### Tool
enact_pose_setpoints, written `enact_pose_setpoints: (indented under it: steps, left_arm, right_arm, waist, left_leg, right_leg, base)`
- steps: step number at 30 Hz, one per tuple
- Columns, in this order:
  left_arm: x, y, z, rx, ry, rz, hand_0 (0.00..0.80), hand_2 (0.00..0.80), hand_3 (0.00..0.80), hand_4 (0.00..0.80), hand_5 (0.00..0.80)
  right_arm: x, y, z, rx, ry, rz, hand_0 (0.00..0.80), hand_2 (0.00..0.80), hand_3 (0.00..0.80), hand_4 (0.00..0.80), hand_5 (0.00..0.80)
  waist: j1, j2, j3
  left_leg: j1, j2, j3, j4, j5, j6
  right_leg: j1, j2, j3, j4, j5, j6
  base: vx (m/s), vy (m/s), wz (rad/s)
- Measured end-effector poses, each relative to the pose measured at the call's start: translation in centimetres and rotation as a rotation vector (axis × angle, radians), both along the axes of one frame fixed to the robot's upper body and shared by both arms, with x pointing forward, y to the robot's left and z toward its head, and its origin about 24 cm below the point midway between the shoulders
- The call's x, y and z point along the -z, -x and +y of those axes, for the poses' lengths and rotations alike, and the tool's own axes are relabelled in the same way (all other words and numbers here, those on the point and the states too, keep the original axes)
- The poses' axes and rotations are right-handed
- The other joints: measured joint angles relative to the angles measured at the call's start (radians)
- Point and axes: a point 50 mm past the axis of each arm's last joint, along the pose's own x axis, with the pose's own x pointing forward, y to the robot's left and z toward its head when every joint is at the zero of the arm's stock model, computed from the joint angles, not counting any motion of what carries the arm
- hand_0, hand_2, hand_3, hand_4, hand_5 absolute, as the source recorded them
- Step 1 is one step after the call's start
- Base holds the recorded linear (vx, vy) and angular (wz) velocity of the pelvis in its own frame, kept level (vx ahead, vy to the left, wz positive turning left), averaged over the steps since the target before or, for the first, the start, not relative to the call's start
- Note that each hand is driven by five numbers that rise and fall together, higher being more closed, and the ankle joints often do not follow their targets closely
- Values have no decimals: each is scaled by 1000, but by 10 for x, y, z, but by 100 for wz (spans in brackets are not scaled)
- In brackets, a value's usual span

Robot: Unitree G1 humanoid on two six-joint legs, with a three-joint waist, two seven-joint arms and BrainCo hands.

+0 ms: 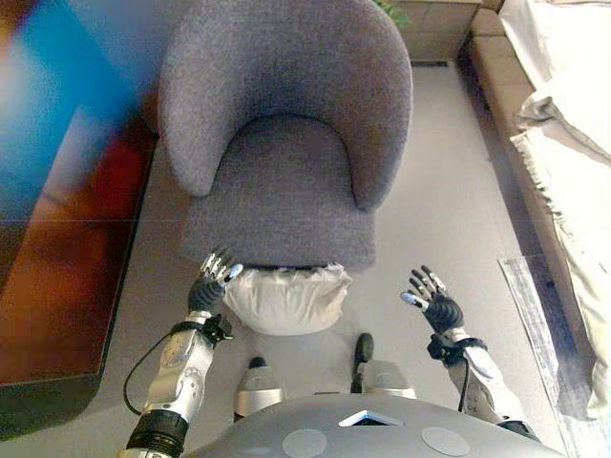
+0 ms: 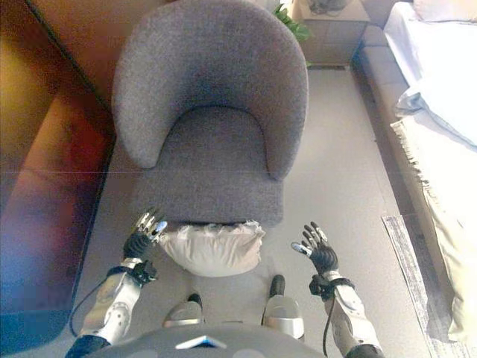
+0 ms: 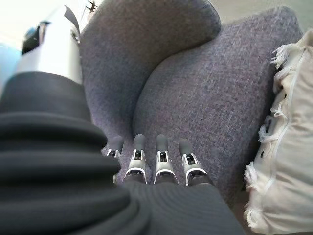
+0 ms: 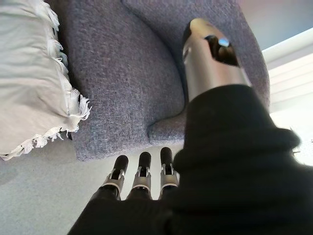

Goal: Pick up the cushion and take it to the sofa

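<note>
The cream fringed cushion [image 1: 286, 298] leans against the grey armchair [image 1: 286, 124] front. Both hands, left hand [image 1: 212, 283] and right hand [image 1: 434, 303], flank it with fingers spread and empty, seemingly ready to clasp it.

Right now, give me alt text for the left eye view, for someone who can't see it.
A cream fringed cushion lies on the pale floor against the front edge of a grey upholstered tub armchair. The robot's left hand, fingers straight, is at the cushion's left end; its right hand hangs open, well clear to the right. A sofa draped in white cloth runs along the right edge.
</note>
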Motion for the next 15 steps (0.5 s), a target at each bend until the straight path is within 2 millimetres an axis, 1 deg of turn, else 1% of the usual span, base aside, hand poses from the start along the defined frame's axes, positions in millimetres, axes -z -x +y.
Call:
enact_pose_setpoints:
  steps: [2,4,7,9,11,12,13,14,15]
  left_arm:
    - [0,0,-2,8,8,-5,0,0,0,0,0]
    - [-1,-1,-2,14,10,-8,0,0,0,0,0]
    - [0,2,-1,10,7,-1,0,0,0,0,0]
    - [0,1,1,-5,23,-3,0,0,0,0,0]
    - [-1,0,3,-29,39,-6,0,0,0,0,0]
    - [-2,-1,5,-36,44,-11,0,0,0,0,0]
    - [-2,0,8,-44,47,-9,0,0,0,0,0]
    - [-1,1,10,-46,52,0,0,0,0,0,0]
    - [-1,1,10,-48,59,0,0,0,0,0,0]
  right_arm:
    - [-2,-2,-2,19,-17,-10,0,0,0,0,0]
    - [0,2,-2,30,-32,-3,0,0,0,0,0]
    - [0,9,3,11,-35,2,0,0,0,0,0]
    - [1,10,6,-13,-36,3,0,0,0,0,0]
    - [2,9,10,-57,-19,6,0,0,0,0,0]
    - [2,7,14,-82,-13,3,0,0,0,0,0]
    - [2,5,19,-111,-8,2,0,0,0,0,0]
    - [1,4,21,-123,-6,0,0,0,0,0,0]
    - [0,3,20,-124,1,-4,0,0,0,0,0]
  waist:
    - [-3,5,3]
    - [-3,3,2]
    - [-6,2,2]
    - [-6,-3,-1]
    - [-4,-16,7]
    - [-1,-39,21]
    - [10,-63,32]
    - [21,-73,36]
    - [25,-84,38]
  left_leg:
    - [8,-1,-5,-20,0,0]
    - [23,-1,-4,-35,-1,1]
    - [36,-1,8,-46,0,-1]
    - [34,4,12,-38,0,-1]
    - [12,17,15,12,3,-6]
    - [-5,12,12,71,3,-5]
    - [-33,18,0,157,3,-3]
    - [-62,24,-14,232,8,5]
    - [-82,32,-16,288,19,20]
  right_leg:
    - [1,-2,-1,1,3,2]
    - [10,-5,-2,2,3,4]
    - [9,-11,2,24,-8,9]
    - [-13,-8,5,54,-23,5]
    - [-49,-2,7,116,-57,-9]
    - [-64,-4,22,153,-83,-20]
    - [-76,-4,33,192,-102,-32]
    - [-79,-2,49,208,-113,-43]
    - [-68,-1,56,202,-114,-53]
  base:
    - [117,-16,7]
    - [88,-69,2]
    - [20,-147,-3]
    - [-45,-223,-7]
    - [-26,-243,-11]
    - [6,-170,-27]
    - [44,-89,-40]
    - [75,-29,-43]
    - [73,3,-18]
